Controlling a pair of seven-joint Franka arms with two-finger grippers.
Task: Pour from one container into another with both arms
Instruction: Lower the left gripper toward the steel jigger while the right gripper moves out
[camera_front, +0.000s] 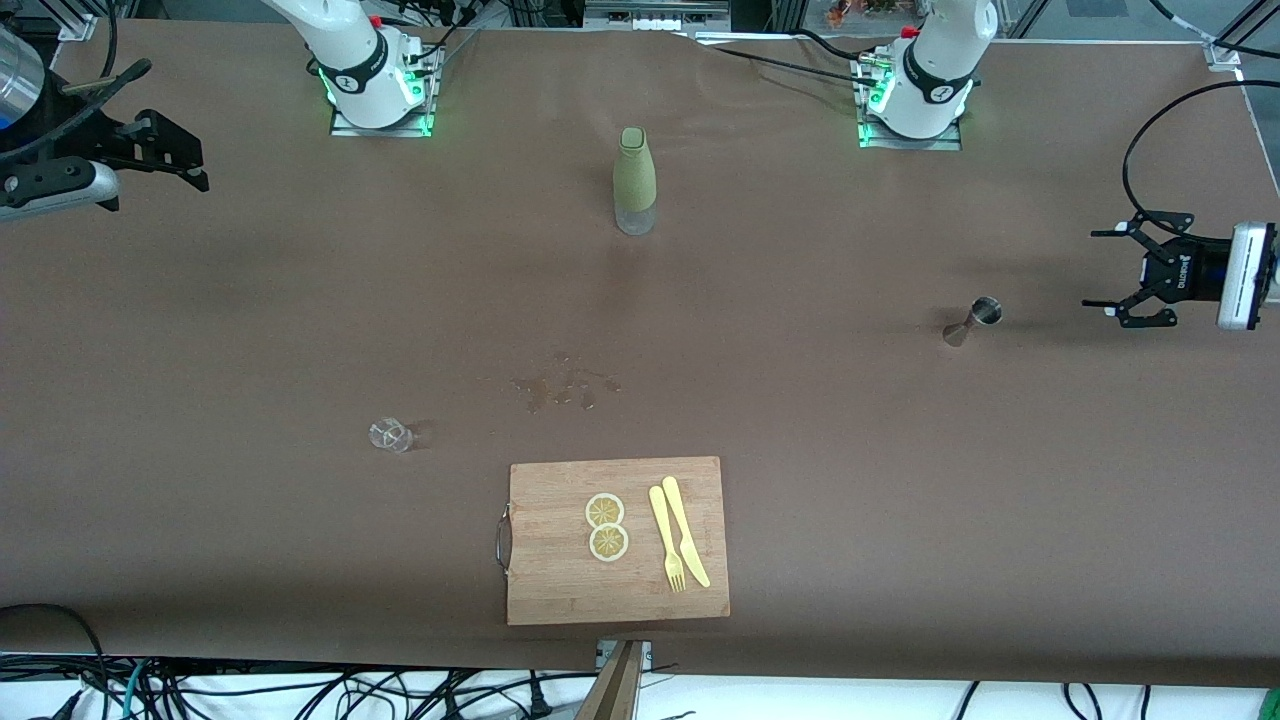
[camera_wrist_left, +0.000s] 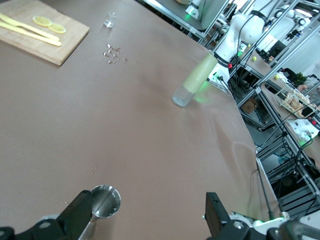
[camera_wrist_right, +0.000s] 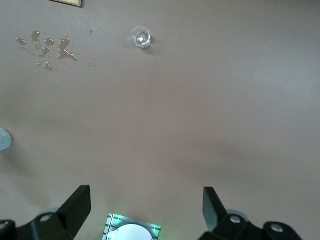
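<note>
A green bottle (camera_front: 635, 180) (camera_wrist_left: 195, 80) with a clear base stands upright mid-table between the two arm bases. A small metal jigger (camera_front: 975, 320) (camera_wrist_left: 105, 201) stands toward the left arm's end. A small clear glass (camera_front: 390, 435) (camera_wrist_right: 140, 37) sits toward the right arm's end, nearer the front camera. My left gripper (camera_front: 1092, 268) (camera_wrist_left: 147, 215) hangs open just off the jigger, which shows beside one finger (camera_wrist_left: 80, 212) without being held. My right gripper (camera_front: 178, 125) (camera_wrist_right: 145, 207) is open and empty over the right arm's end of the table.
A wooden cutting board (camera_front: 560, 590) (camera_wrist_left: 65, 47) near the front edge carries two lemon slices (camera_front: 606, 526), a yellow fork (camera_front: 666, 545) and knife (camera_front: 685, 530). A small spill of droplets (camera_front: 565, 385) (camera_wrist_right: 47, 47) lies mid-table. Cables trail along the table's edges.
</note>
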